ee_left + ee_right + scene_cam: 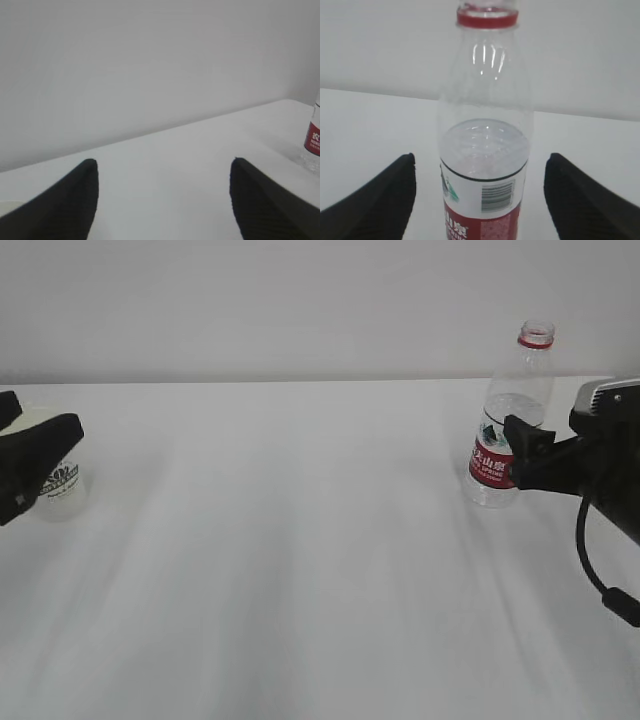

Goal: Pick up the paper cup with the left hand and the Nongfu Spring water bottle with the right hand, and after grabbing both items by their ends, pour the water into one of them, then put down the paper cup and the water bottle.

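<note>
1. The right hand (480,200) has its jaws spread wide on either side of the Nongfu Spring water bottle (485,165). In the right wrist view the fingers sit at about eight and four o'clock of the bottle, clear of its label, gripping nothing.
2. The left hand (162,200) is likewise open and empty; its wrist view shows only bare table (165,165) between the fingers.
3. In the exterior view the paper cup (58,485) stands upright at the far left, partly hidden behind the left hand's dark finger. Whether the finger touches it cannot be told.
4. The bottle stands upright at the right, uncapped, with the water (482,145) reaching just above the label.
5. The step in hand looks like drawing back from both items. The right hand should likely back straight away from the label band and leave the open bottle vertical so nothing spills.
6. The left hand should likely keep its fingers clear of the cup and draw back gently so the paper cup does not tip.
</note>
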You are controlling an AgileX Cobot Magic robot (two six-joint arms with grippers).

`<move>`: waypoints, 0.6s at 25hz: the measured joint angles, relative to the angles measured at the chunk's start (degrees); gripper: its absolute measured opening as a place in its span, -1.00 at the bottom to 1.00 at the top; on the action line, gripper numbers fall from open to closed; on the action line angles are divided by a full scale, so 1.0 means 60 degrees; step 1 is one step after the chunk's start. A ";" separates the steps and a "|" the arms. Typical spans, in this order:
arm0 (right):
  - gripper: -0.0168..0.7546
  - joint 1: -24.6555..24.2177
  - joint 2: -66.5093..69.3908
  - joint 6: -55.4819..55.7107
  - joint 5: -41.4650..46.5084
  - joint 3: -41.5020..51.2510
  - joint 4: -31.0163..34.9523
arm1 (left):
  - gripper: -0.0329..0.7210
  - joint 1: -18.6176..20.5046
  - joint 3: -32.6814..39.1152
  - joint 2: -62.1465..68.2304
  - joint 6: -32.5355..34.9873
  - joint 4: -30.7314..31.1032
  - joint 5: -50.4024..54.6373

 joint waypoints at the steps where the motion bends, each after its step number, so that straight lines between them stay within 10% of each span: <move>1: 0.61 0.0000 -0.0137 -0.0020 0.0105 0.0015 0.0000 | 0.65 0.0000 0.0000 -0.0219 0.0000 -0.0051 0.0084; 15: 0.61 0.0000 -0.1806 -0.0179 0.1580 0.0041 0.0000 | 0.65 0.0000 0.0045 -0.3013 0.0086 -0.1268 0.2126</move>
